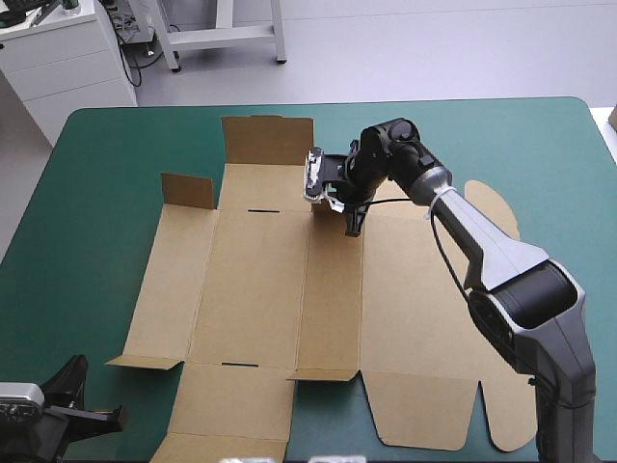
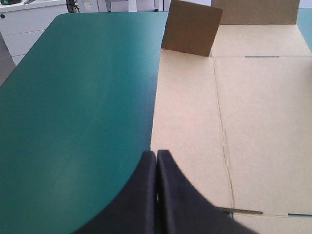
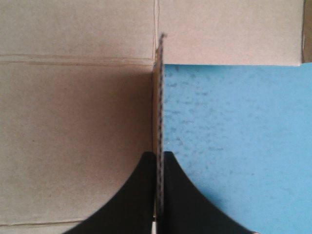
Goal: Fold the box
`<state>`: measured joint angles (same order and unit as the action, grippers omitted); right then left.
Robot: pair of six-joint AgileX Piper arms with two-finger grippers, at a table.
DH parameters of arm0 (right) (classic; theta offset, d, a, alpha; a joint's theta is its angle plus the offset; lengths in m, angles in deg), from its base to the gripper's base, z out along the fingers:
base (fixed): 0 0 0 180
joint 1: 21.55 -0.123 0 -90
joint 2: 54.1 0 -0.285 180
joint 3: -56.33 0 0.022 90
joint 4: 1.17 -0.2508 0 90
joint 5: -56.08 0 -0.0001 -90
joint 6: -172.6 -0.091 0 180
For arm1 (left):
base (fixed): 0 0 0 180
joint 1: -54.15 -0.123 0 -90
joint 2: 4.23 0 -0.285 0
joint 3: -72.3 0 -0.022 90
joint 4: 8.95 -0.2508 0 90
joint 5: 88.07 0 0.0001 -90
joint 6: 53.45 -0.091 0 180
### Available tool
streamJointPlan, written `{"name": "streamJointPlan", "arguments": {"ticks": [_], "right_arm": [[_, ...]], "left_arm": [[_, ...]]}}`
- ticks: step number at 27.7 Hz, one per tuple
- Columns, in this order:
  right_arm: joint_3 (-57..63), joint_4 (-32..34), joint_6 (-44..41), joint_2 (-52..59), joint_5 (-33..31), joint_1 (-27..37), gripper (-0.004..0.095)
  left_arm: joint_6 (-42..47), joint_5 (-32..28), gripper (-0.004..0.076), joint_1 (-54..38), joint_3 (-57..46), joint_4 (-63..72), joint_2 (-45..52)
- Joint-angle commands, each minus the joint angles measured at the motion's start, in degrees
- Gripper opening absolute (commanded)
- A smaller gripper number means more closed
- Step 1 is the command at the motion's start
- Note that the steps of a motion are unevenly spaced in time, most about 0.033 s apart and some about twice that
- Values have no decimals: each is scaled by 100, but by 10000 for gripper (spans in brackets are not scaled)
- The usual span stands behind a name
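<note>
The brown box (image 1: 260, 299) lies mostly flat in the middle of the table, with a far flap (image 1: 268, 140) and a small left flap (image 1: 187, 191) standing up. My right gripper (image 1: 353, 222) is at the box's far middle, shut on a thin upright flap edge (image 3: 159, 97) that runs between its fingers (image 3: 159, 155). Near the table's front left corner sits my left gripper (image 1: 101, 417), shut and holding nothing (image 2: 157, 161). It points along the box's left edge (image 2: 263, 126) toward the small raised flap (image 2: 191, 28).
Bare teal-green cover (image 1: 87, 222) stretches left of the box and beyond its far edge. The box's rounded tabs (image 1: 492, 203) reach toward the right side, under my right arm. Front flaps (image 1: 424, 410) lie close to the table's near edge.
</note>
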<state>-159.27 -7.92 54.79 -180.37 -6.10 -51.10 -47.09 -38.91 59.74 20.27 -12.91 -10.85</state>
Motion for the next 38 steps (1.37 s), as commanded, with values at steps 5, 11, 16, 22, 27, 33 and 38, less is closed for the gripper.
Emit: {"name": "streamJointPlan", "arguments": {"ticks": [5,11,16,22,27,33,38], "right_arm": [[-195,-650,178,153,253,2,19],[-195,-675,178,153,240,2,376],[-357,-646,-99,153,203,2,663],[-1296,-543,-1892,164,-314,2,667],[-2084,3,-3392,164,-931,2,519],[-2233,558,-4789,192,-931,12,-9],[-2149,1015,-5811,362,-931,23,-18]], "left_arm": [[-9,-409,-32,31,117,29,54],[-9,-409,-32,31,117,29,54],[-9,-409,-32,31,117,29,54],[-9,-409,-32,31,117,29,54],[-9,-409,-32,31,117,29,54],[-9,-409,-32,31,117,29,54],[-19,-409,184,31,117,29,54]]}}
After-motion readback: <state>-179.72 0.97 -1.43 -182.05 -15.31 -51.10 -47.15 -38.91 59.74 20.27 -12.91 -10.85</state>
